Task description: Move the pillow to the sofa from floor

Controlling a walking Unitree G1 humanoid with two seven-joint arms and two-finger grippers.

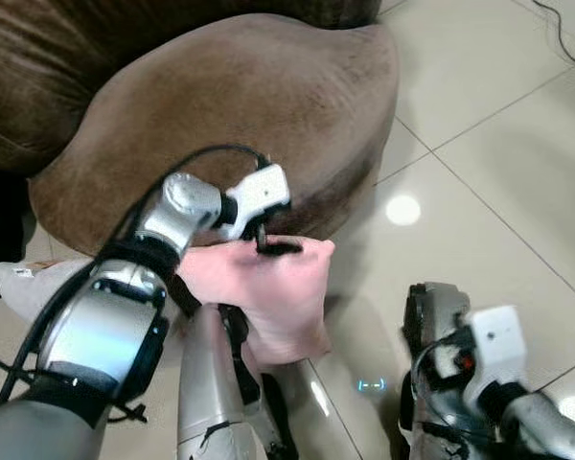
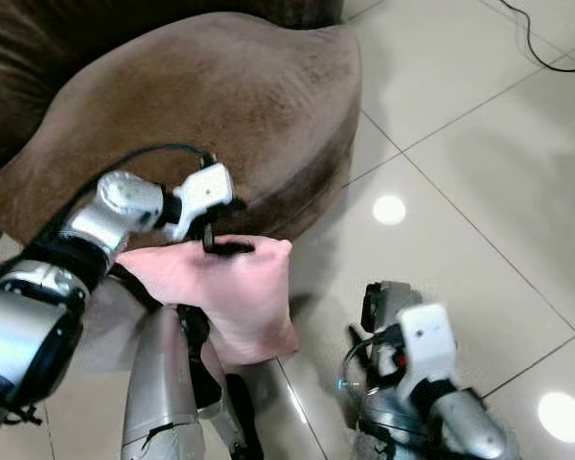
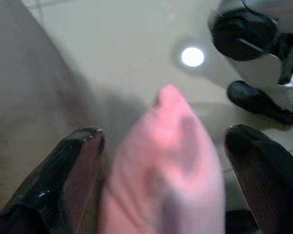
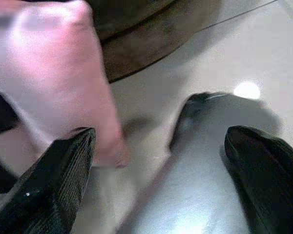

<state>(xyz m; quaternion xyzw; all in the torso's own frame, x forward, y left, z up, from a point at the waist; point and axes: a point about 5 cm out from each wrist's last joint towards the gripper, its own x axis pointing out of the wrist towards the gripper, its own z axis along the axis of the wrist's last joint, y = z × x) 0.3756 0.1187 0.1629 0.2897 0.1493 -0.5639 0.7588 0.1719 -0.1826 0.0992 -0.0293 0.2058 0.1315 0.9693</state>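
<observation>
While the left gripper [image 1: 273,244] is open around the pink pillow [image 1: 268,287] on the floor, placement on the brown sofa [image 1: 240,105] remains; right gripper [image 4: 156,180] spread, idle.

One pink pillow [image 1: 268,292] rests in front of one brown sofa [image 1: 240,105], and one more pillow, a white one [image 1: 29,283], lies on the floor [image 1: 498,144] by the sofa's base, which makes two pillows in all. There are two claws: the left claw [image 1: 268,241] at the pink pillow's top edge, and the right claw [image 4: 156,180], whose two black fingers [image 4: 53,185] stand wide apart. One dark cable [image 1: 563,34] crosses the tiles at the far corner.
</observation>
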